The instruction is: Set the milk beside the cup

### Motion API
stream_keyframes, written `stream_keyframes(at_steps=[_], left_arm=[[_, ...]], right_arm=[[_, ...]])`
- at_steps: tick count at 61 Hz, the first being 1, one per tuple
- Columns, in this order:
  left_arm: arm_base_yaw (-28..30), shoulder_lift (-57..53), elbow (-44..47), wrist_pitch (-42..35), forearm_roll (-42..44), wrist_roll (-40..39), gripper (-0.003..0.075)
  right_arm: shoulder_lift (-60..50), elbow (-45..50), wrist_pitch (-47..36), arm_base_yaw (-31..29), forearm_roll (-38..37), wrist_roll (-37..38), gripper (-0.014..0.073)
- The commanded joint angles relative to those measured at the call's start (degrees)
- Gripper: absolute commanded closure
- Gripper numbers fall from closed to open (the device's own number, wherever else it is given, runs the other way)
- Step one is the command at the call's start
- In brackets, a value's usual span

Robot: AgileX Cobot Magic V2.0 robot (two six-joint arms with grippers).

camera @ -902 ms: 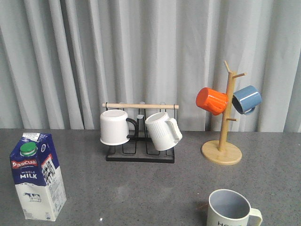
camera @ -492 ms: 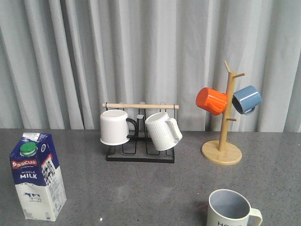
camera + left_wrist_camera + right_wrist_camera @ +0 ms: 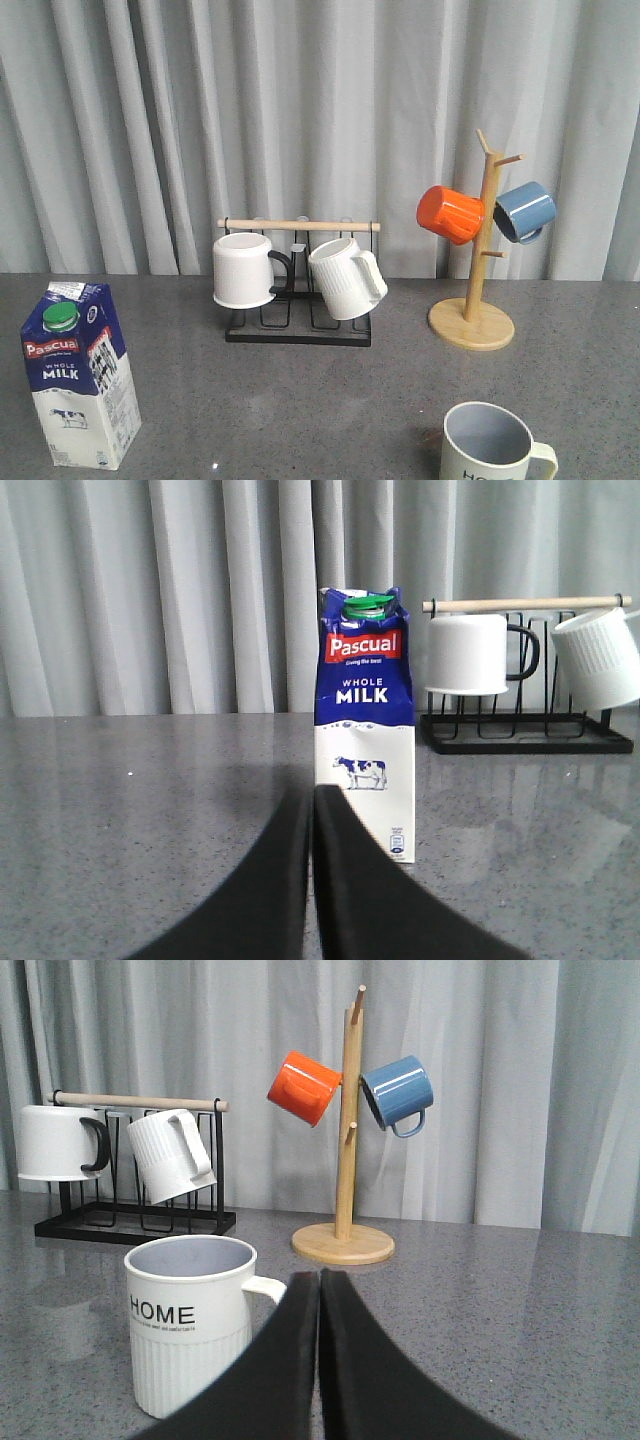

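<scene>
The milk carton [image 3: 80,375], dark blue above and white below with a green cap, stands upright at the front left of the grey table. It also shows in the left wrist view [image 3: 365,725], just beyond my left gripper [image 3: 312,792], which is shut and empty. The cream cup [image 3: 490,445] with a greyish-blue inside stands at the front right. In the right wrist view the cup [image 3: 190,1335] reads "HOME" and stands beside my right gripper [image 3: 319,1275], which is shut and empty. Neither gripper shows in the front view.
A black wire rack [image 3: 298,325] with a wooden bar holds a plain white black-handled mug [image 3: 245,270] and a ribbed white mug [image 3: 345,278] at the back middle. A wooden mug tree [image 3: 472,320] holds an orange mug [image 3: 450,214] and a blue mug [image 3: 524,210]. Grey curtain behind.
</scene>
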Motion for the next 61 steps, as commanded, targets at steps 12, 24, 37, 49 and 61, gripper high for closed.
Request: stream_keyframes(at_steps=[12, 24, 37, 49, 61], left_arm=[[0.16, -0.18, 1.09, -4.86, -3.65, -21.46, 0.0727], [0.16, -0.18, 1.09, -4.33, -3.55, -27.0, 0.0709], [0.16, -0.18, 1.09, -2.3, -8.25, -29.36, 0.0583], [0.16, -0.18, 1.09, -3.38, -16.45, -30.25, 0.0393], [-0.13, -0.18, -1.44, -3.7, -20.7, -29.37, 0.0343]], right_arm=[[-0.55, 0.3, -6.35, -0.3, 4.68, 5.45, 0.0599], [0.57, 0.3, -4.35, -0.3, 5.98, 6.49, 0.0545], [3.04, 0.3, -5.94, -0.3, 6.01, 11.98, 0.0327], [3.05, 0.3, -9.68, -0.3, 6.05, 15.48, 0.0152], [3.65, -3.93, -6.29, -0.3, 5.83, 18.06, 0.016]])
